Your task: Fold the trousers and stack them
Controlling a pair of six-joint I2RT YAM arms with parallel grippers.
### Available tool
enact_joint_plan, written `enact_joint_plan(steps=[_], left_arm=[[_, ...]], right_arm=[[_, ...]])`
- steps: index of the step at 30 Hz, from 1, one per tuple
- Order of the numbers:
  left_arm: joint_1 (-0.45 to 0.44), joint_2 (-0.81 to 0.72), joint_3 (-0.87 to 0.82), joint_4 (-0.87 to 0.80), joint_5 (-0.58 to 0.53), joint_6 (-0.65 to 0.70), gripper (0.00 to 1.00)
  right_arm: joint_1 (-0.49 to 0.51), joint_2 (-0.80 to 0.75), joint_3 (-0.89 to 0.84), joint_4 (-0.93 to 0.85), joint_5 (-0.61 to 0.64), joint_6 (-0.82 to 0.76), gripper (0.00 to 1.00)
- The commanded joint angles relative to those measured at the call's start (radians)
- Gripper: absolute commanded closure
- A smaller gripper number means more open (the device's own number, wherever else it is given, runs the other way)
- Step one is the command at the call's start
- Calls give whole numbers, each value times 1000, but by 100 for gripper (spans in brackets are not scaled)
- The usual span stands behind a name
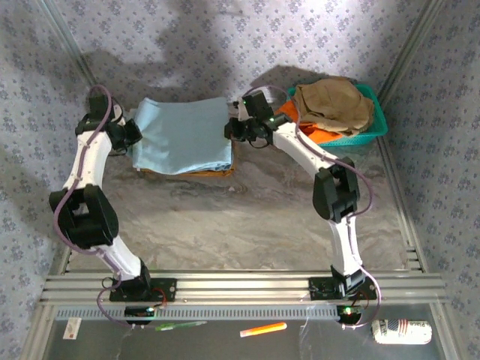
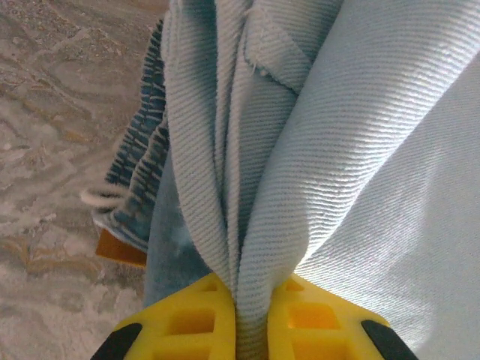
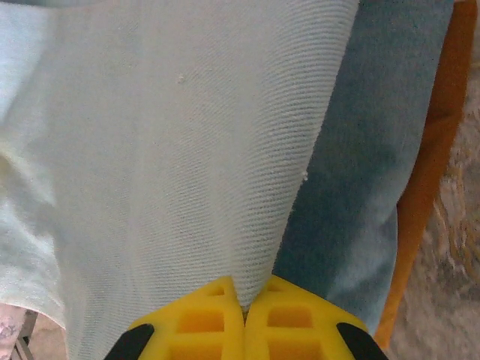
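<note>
The left gripper [image 2: 251, 304] has its yellow jaws pressed together on a bunched fold of the trousers [image 2: 360, 187]. The right gripper [image 3: 244, 300] likewise pinches a flatter edge of the same cloth. From above, the two hold opposite side edges of the trousers, which are folded to a rough square toward the far left of the tabletop [image 1: 225, 217]. The cloth is pale grey-blue twill, thin, soft and finely ribbed. Beneath it blue denim and an orange layer [image 3: 427, 187] peek out. The step is probably setting the fold on the stack. Next, both grippers need to release without dragging the layers askew.
</note>
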Motion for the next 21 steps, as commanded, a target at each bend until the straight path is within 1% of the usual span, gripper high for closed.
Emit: enact_joint_plan(steps=[1, 4, 8, 10, 12, 14, 15, 16, 17, 18, 20, 21], left_arm=[[28, 60, 93, 76, -21, 15, 100], [32, 120, 125, 77, -20, 20, 100], [33, 185, 161, 91, -37, 22, 100], [34, 234, 197, 77, -40, 26, 100], [33, 277, 229, 70, -31, 31, 100], [34, 320, 263, 50, -11, 37, 100], [33, 344, 280, 26, -2, 40, 97], [34, 360, 291, 8, -2, 40, 89], [34, 370, 291, 6, -14, 41, 85], [35, 375, 278, 7, -33, 38, 79], [48, 370, 254, 7, -31, 30, 51], [56, 365, 245, 7, -26, 17, 40]], right_arm=[[-44, 81, 148, -95, -25, -32, 100], [-58, 155, 235, -129, -16, -30, 100], [-63, 223, 283, -135, 15, -39, 100], [-67, 260, 297, -135, 6, -23, 100], [-67, 297, 321, -135, -1, -14, 100], [-69, 331, 353, -168, 16, -11, 100], [-73, 347, 368, -169, 18, -4, 97], [-79, 366, 384, -168, 5, 11, 91], [-88, 380, 403, -170, -16, 26, 85], [-98, 396, 421, -175, -35, 41, 77], [-114, 406, 434, -182, -64, 57, 68], [-122, 401, 436, -191, -77, 60, 65]])
